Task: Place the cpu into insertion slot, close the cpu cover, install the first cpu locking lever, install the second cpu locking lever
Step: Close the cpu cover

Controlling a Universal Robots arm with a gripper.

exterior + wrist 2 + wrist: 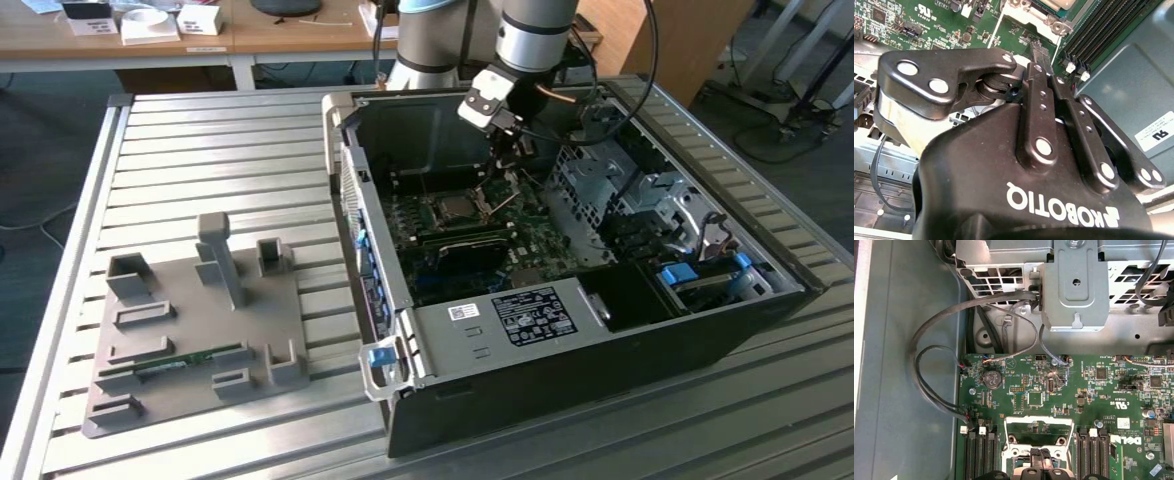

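The tool hangs inside the open computer case. Its two fingers are pressed together, with nothing visible between them. In the first wrist view their tips sit at the edge of the insertion slot, though I cannot tell whether they touch it. In the exterior view the tool stands at about 1 o'clock from that socket.

The cpu seems to lie seated in the socket: in the second wrist view a pale, flat metal face shows inside the silvery rim, just beyond the fingertips. The cpu cover looks raised rather than shut, since the green motherboard shows through its square window in the first wrist view.

Counted: one tool, one socket, one cpu and one cover. Two banks of long black memory slots flank the socket, and one round coin cell sits on the board. On the slatted tabletop, at 9 o'clock from the case, lies one grey fixture plate carrying one green memory stick
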